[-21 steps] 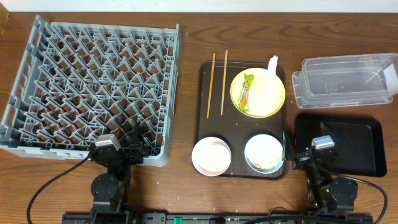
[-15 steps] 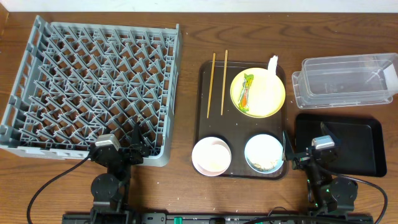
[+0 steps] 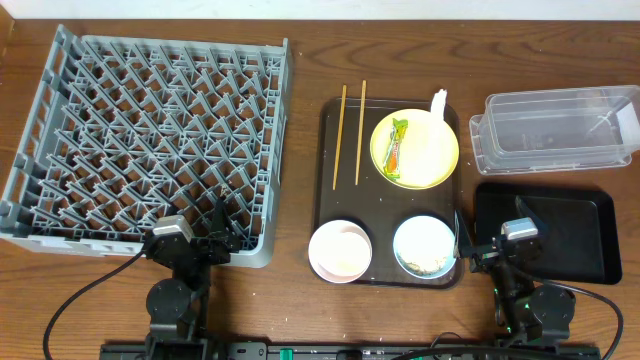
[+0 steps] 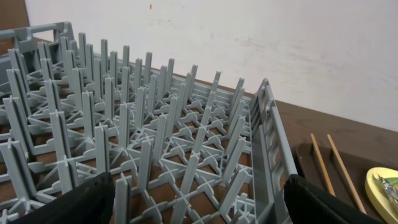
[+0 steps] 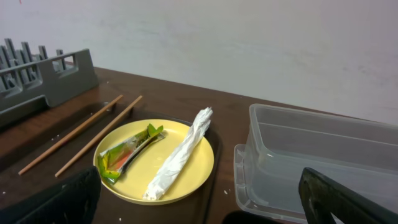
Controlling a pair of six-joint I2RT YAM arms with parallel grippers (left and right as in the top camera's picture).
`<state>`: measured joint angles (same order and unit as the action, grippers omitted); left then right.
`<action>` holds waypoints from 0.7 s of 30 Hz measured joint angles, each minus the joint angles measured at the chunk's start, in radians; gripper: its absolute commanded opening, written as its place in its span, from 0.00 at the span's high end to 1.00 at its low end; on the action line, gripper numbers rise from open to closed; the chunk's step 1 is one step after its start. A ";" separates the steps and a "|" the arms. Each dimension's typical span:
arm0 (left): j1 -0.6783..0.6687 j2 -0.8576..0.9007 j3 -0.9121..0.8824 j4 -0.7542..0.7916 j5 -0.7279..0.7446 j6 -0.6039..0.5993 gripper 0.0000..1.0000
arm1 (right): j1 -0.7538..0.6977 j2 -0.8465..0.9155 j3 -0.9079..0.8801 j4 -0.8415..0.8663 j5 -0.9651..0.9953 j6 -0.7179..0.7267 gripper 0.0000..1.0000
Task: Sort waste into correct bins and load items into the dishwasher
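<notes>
Nearest the robot, the left gripper (image 4: 199,202) hangs released. Its two black fingers (image 4: 87,199) are set wide apart at the near wall of the grey dish rack (image 3: 150,130) and grasp nothing. The right gripper (image 5: 202,199) is likewise spread and unloaded, by the near left part of the shallow black tray (image 3: 570,245), which lies on the wooden table (image 3: 300,60) at the right.

Between the two arms, the near end of the dark brown serving tray (image 3: 328,205) carries two bowls side by side and apart. The white bowl (image 3: 340,251) sits at the near left corner. The light blue bowl (image 3: 424,243) sits to its right, with whitish rice scraps (image 3: 428,264) in its near part.

Farther along the same tray, the two chopsticks (image 3: 340,137) lie on the left, nearly parallel, just beside each other without touching, pointing away from the robot. To their right sits the round yellow plate (image 3: 432,165). It bears the green-and-orange wrapper (image 3: 398,147) on its left part. Beside the wrapper lies the rolled white napkin (image 5: 180,152), whose far end reaches past the plate's far rim.

Beyond the black tray, near it but apart, the clear tub (image 3: 555,130) stands at the far right. The dish rack takes up the left of the table from near edge to far, beside the serving tray and not touching it
</notes>
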<state>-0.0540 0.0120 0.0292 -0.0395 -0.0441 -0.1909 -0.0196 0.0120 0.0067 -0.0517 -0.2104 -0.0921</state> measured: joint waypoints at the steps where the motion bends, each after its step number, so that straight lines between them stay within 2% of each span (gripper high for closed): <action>1: 0.000 0.000 0.000 0.000 0.000 0.000 0.12 | 0.000 0.000 0.000 0.000 0.000 0.000 0.01; 15: 0.000 0.000 0.000 0.006 0.000 0.000 0.12 | 0.000 0.000 0.000 0.004 0.000 0.000 0.01; 21: 0.000 0.000 -0.020 0.115 0.012 0.000 0.12 | 0.000 0.001 0.000 0.111 0.000 0.000 0.01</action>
<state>-0.0540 0.0120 0.0093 0.0757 -0.0319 -0.1909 -0.0196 0.0128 0.0067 0.0593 -0.2108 -0.0921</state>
